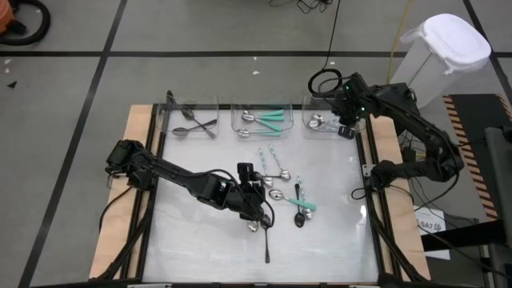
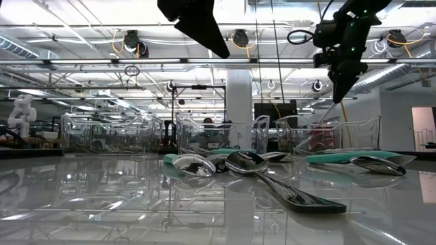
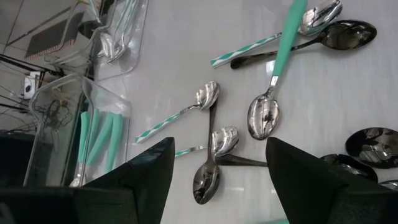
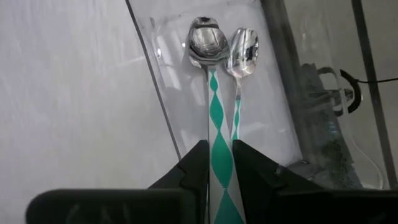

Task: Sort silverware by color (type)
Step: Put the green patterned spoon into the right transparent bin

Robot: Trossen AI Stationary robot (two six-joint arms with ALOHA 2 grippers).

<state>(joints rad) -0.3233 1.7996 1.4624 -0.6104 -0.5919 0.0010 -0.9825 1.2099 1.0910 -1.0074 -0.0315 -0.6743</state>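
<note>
Loose silverware lies mid-table: spoons with green-and-white patterned handles (image 1: 276, 170), two teal-handled spoons (image 1: 298, 204) and dark spoons (image 1: 266, 240). My left gripper (image 1: 254, 205) hangs open well above this pile, its fingertips (image 3: 163, 152) clear of the spoons. At the far right, my right gripper (image 1: 346, 128) is above the right clear bin (image 1: 324, 122), shut on a patterned-handle spoon (image 4: 211, 93). A second such spoon (image 4: 242, 46) lies in that bin. My right gripper pinches the spoon's green-and-white handle (image 4: 221, 155) between its two fingers, which slant down from above. The spoon runs on ahead of the fingers, in line with them. Its bowl (image 4: 208, 40) is inside the right bin; whether it touches the bin floor I cannot tell.
Three clear bins stand along the far edge: the left one (image 1: 190, 120) holds dark spoons, the middle one (image 1: 260, 120) holds teal-handled ones. Wooden rails (image 1: 136, 160) run along the table's sides. A white container (image 1: 448, 48) stands off the table at the far right.
</note>
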